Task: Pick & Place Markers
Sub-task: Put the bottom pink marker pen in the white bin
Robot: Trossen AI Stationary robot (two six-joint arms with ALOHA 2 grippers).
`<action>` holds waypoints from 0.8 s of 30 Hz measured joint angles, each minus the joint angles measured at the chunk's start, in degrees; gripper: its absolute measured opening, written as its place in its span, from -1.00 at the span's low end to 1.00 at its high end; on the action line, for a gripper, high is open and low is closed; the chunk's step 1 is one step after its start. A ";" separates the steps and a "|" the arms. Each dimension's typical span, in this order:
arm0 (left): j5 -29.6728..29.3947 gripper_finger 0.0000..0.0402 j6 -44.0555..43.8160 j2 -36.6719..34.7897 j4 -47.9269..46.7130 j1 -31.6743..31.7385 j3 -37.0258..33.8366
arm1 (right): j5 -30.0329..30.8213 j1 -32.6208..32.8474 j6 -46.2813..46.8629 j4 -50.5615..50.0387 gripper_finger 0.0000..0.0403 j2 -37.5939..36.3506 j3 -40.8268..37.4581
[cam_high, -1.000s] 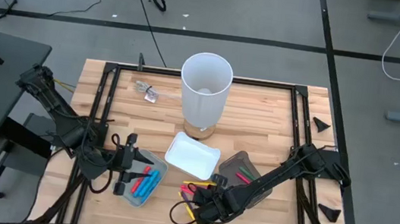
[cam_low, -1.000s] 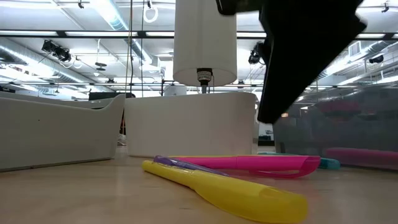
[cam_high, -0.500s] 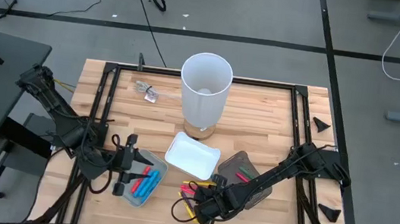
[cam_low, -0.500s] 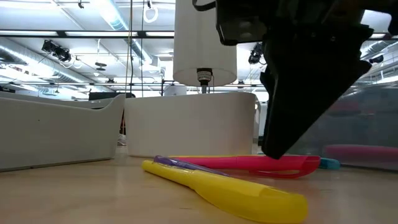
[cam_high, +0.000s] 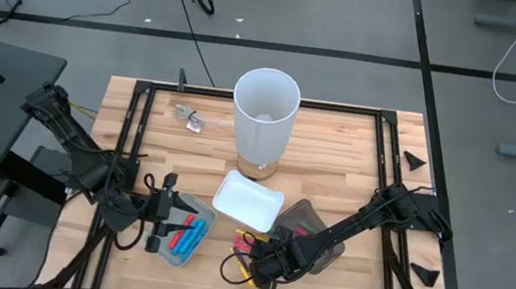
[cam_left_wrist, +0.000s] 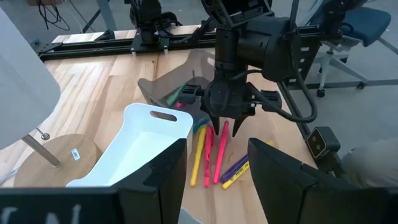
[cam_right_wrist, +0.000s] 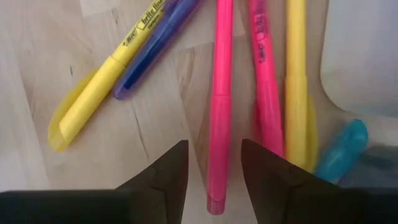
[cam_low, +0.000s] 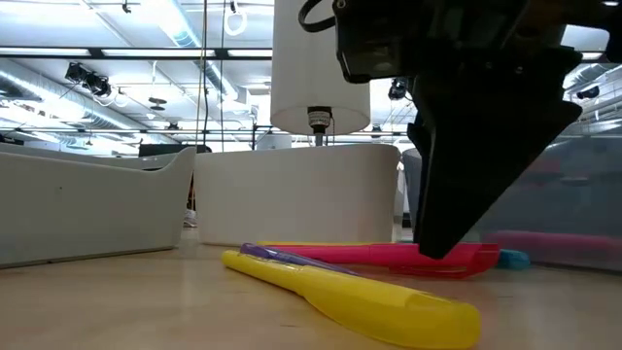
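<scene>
While empty, right gripper (cam_right_wrist: 213,163) open astride pink marker (cam_right_wrist: 219,106)

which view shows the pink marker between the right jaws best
The right wrist view: the pink marker lies full length between the open jaws. The left wrist view shows it under the right gripper. The low view mostly hides it; the high view shows it tiny.
</scene>
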 joint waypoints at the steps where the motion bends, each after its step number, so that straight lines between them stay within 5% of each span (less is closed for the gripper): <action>1: -0.01 -0.12 0.01 0.00 0.02 0.01 0.00 | -0.72 -0.09 0.00 0.00 -0.25 0.02 0.02; 24: -0.02 -0.12 -0.04 0.00 0.02 0.01 0.00 | -4.58 -0.75 1.05 -0.05 -0.36 -0.11 0.13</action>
